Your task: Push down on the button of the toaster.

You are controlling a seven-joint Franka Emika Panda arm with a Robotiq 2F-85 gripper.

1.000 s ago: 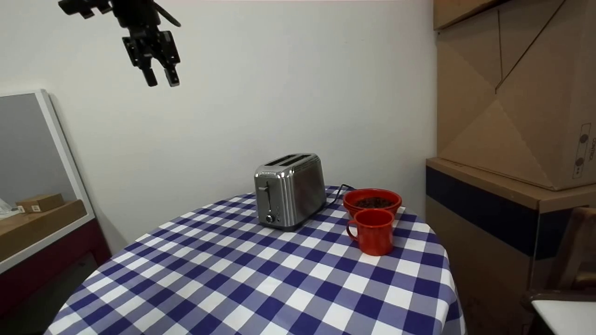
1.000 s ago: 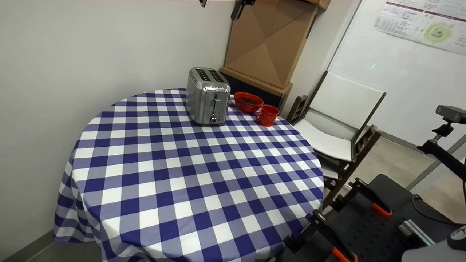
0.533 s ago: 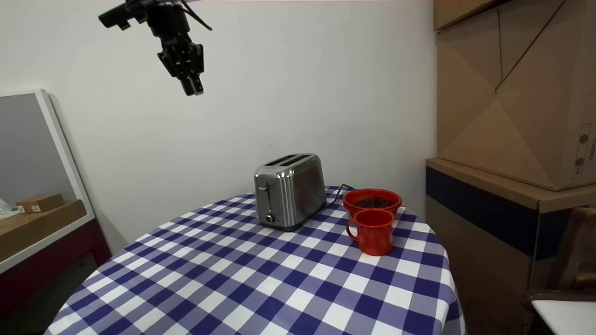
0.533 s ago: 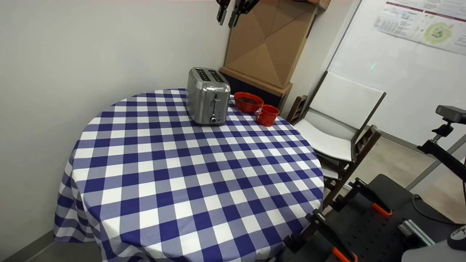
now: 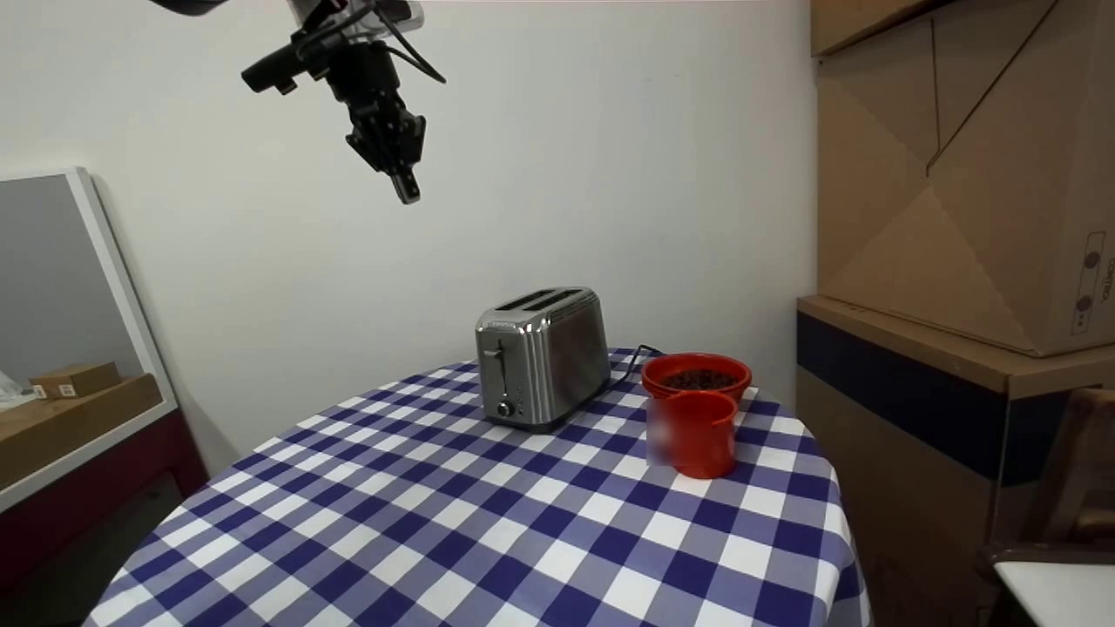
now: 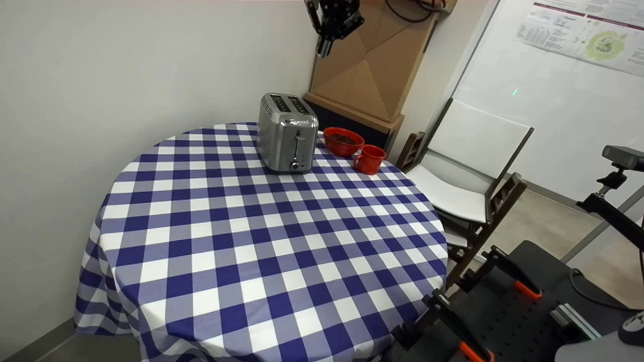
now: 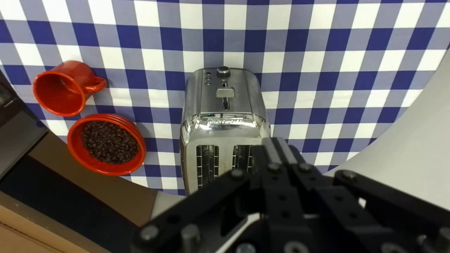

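The silver toaster (image 5: 571,361) stands upright on a checkered tablecloth close to the wall. Its button, a small lever (image 7: 225,92) in a vertical slot on the end face, shows in the wrist view and in an exterior view (image 6: 299,138). A round knob (image 7: 223,71) sits below that slot. High above the table, my gripper (image 5: 408,188) points downward, well clear of the toaster in both exterior views. Its fingers (image 7: 272,151) are together with nothing between them. In the wrist view they cover part of the toaster's top beside the right-hand bread slot.
A red mug (image 5: 704,435) and a red bowl (image 7: 110,144) of dark beans stand beside the toaster. Its black cord (image 5: 640,353) runs behind toward the bowl. Cardboard boxes (image 6: 370,65), a white chair (image 6: 473,141) and the wall border the round table (image 6: 241,226).
My gripper has gone from open to shut. It has come lower and moved closer to the toaster, rightward in an exterior view. The toaster, mug and bowl have stayed in place.
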